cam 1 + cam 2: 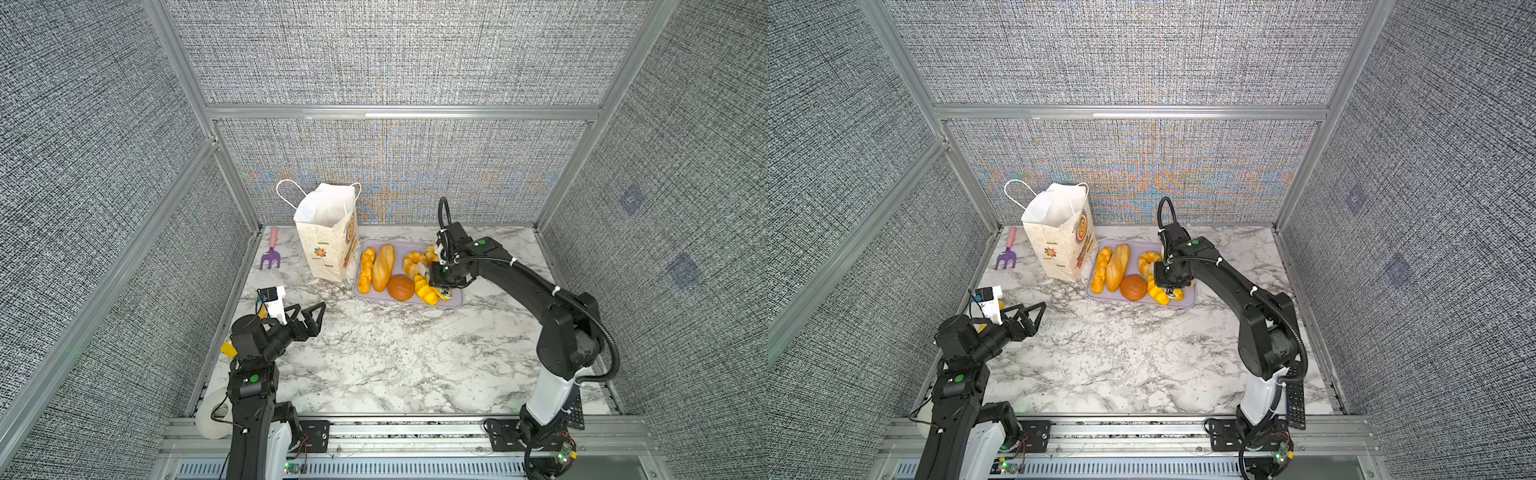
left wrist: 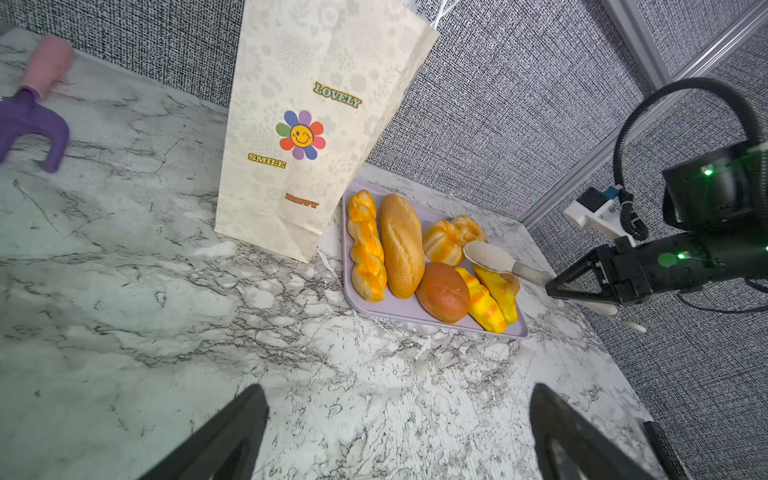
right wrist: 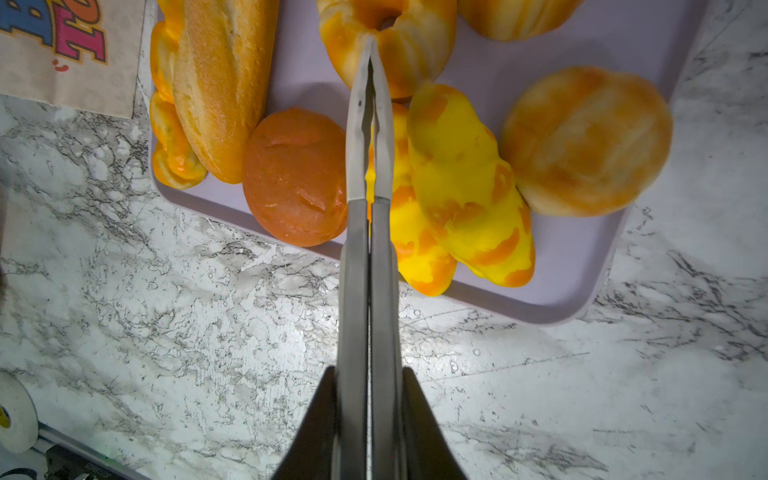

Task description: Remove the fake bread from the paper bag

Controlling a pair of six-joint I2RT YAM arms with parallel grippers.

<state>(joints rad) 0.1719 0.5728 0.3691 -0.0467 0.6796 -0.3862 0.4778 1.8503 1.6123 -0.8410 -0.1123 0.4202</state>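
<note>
The marble tabletop [image 1: 374, 353] sits boxed in by grey fabric walls [image 1: 395, 54]. Nearest me, my left pincer [image 1: 309, 313] hangs spread wide and empty over bare marble, clear of the work. Further out, my right pincer [image 3: 369, 374] is clamped on the tongs [image 3: 361, 166], pressing their blades together. Their tips are over a ring bun [image 3: 399, 50] with nothing caught between them. The fake bread [image 2: 402, 245] lies packed on the lilac tray [image 3: 582, 299], which I judge is there to collect it. Just beside the tray stands the paper bag [image 2: 299, 124], upright so its mouth stays reachable. I cannot see inside it.
</note>
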